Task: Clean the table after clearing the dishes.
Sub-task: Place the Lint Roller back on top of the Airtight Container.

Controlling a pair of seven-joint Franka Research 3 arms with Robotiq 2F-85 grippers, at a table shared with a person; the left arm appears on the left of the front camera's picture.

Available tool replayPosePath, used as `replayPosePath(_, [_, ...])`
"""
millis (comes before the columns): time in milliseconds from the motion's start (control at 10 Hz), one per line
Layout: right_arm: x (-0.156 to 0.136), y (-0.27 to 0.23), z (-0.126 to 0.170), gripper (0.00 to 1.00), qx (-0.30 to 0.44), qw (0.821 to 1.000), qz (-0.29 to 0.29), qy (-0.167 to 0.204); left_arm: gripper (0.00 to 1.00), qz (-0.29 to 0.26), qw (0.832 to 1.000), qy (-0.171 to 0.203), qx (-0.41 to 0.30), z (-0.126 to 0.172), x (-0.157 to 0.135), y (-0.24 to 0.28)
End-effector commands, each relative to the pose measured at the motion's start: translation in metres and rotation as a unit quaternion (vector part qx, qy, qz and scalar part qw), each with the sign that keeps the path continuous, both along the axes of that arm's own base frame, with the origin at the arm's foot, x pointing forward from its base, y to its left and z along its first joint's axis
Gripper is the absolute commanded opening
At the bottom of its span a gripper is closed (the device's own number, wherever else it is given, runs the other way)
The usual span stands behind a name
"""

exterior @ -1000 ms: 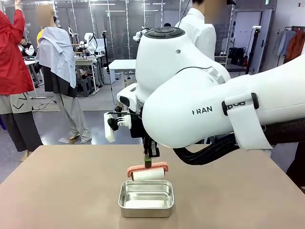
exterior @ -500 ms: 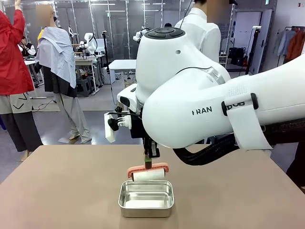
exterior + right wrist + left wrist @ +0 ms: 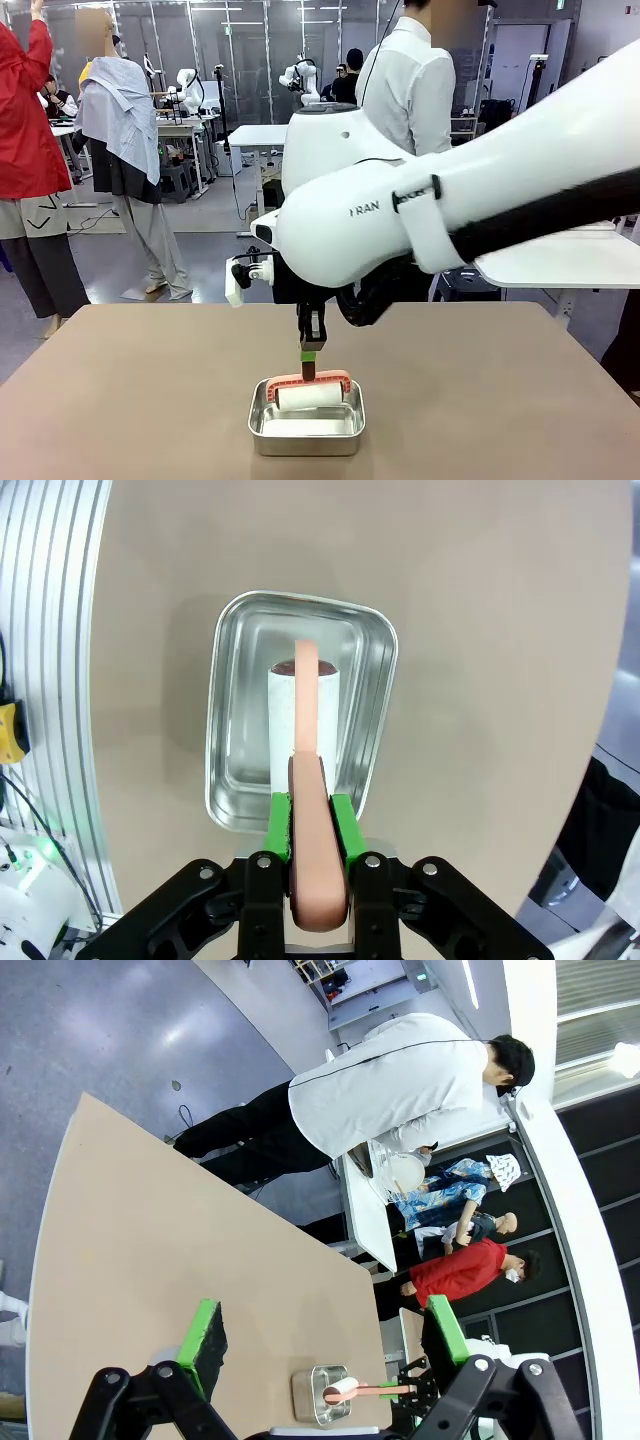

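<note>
- The right hand (image 3: pixel 310 825) is clamped on the pink handle of a lint roller (image 3: pixel 312 392); its green pads (image 3: pixel 279 825) press the handle from both sides; in the front view the hand (image 3: pixel 311 345) hangs straight down above the pan
- The lint roller's white roll is being lowered into the steel pan (image 3: pixel 306 420), with its pink frame arched over the roll; from the right wrist view the roll lies along the pan's length, near its middle
- The steel pan rests on the worktop (image 3: pixel 120 390) near the robot's edge, about midway across; the beige-brown top around it is bare
- The left hand (image 3: pixel 325 1335) has its fingers spread wide apart with nothing between them, high above the worktop; far below it the pan and roller show small
- A person in a white shirt (image 3: pixel 408 85) stands beyond the far edge, back turned
</note>
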State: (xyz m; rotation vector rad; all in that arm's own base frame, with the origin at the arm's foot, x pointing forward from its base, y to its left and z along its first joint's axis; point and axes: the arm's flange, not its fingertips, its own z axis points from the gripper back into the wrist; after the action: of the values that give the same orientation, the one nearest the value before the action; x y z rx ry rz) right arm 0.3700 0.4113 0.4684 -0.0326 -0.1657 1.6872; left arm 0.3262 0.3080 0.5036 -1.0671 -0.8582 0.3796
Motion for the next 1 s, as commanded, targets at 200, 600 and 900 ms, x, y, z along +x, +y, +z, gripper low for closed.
replayPosePath(200, [0.037, -0.002, -0.018, 0.21, 0.029, 0.998, -0.004, 0.061, 1.00, -0.004, 1.000, -0.003, -0.002, 0.005, -0.001, 0.003])
replayPosePath(600, [0.064, 0.001, -0.039, 0.21, 0.018, 0.996, -0.018, 0.081, 1.00, -0.004, 1.000, -0.003, -0.002, 0.005, -0.001, 0.003])
replayPosePath(900, [0.068, 0.002, -0.038, 0.58, 0.006, 0.998, -0.018, 0.063, 1.00, -0.004, 1.000, -0.003, -0.002, 0.005, -0.001, 0.003])
